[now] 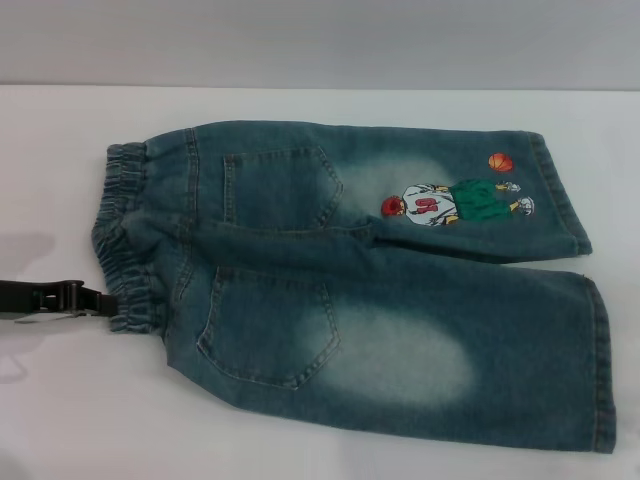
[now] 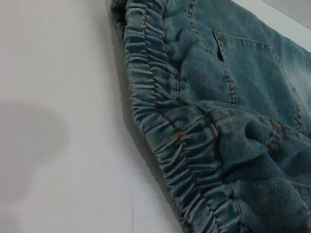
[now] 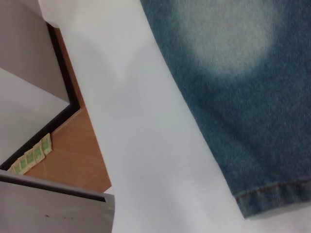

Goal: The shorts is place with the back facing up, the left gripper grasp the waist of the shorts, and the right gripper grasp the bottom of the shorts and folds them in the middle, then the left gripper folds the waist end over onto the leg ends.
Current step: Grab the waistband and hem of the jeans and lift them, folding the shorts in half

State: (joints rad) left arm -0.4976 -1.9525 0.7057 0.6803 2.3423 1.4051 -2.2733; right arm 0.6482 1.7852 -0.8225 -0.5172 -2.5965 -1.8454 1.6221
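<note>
Head view, item one: the shorts [image 1: 350,290], blue faded denim, lay flat on the white table [image 1: 60,420] with the back facing up. Two patch pockets showed, one on each half. The waist of the shorts [image 1: 125,240], a gathered elastic band, lay toward the robot's left. The leg ends [image 1: 585,300] lay toward the robot's right, both hems flat and side by side. The far leg carried a cartoon basketball player [image 1: 455,203] with an orange ball [image 1: 500,161] just beside the far hem.

Item two: the left gripper [image 1: 108,301], slim and black, reached in low from the left edge and met the near part of the waistband. Its fingers were together; whether they were clamped on the cloth could not be told.

Left wrist view, item three: the waistband [image 2: 165,131] filled the frame closely, puckered in ridges with orange stitching, resting on the table [image 2: 58,73]. One pocket corner [image 2: 221,43] lay behind it. No fingers showed.

Right wrist view, item four: the near leg hem [image 3: 272,196] and its pale faded patch [image 3: 228,39] lay on the table [image 3: 146,145]. Beyond the table edge were a brown floor [image 3: 77,155] and a grey panel [image 3: 48,208]. The right gripper itself appeared in no view.
</note>
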